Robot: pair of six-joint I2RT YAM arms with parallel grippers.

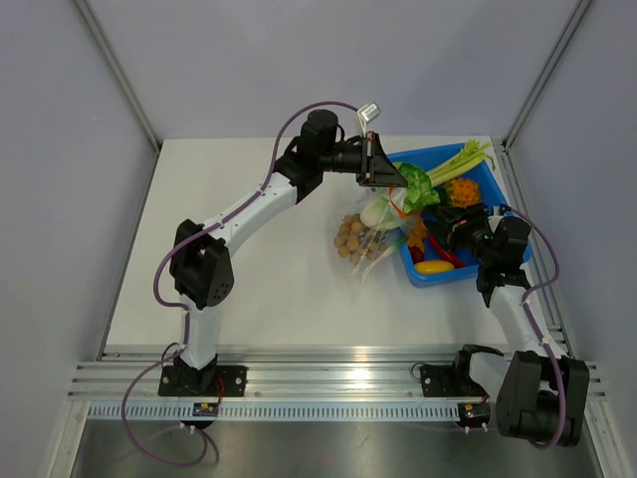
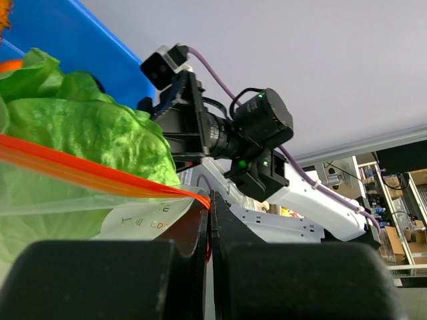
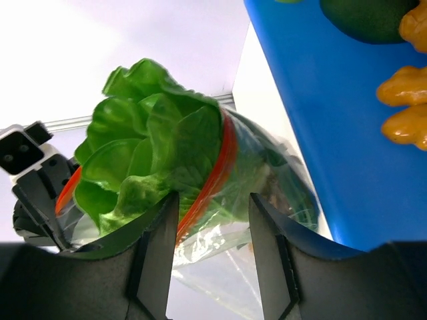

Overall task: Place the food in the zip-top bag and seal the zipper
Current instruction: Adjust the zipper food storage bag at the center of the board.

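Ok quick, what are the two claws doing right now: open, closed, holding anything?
Left gripper: jaws shut on the zip-top bag at its zipper end.
Right gripper: jaws open, holding nothing.

Bare table (image 1: 259,289) left of the zip-top bag (image 1: 370,242); blue bin (image 1: 495,187) and right gripper (image 3: 213,203) close on its right.

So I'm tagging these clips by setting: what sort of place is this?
Likely a robotics lab test cell: two arms bolted to an aluminium rail at a white table, grey panel walls around it, cluttered shelves beyond.
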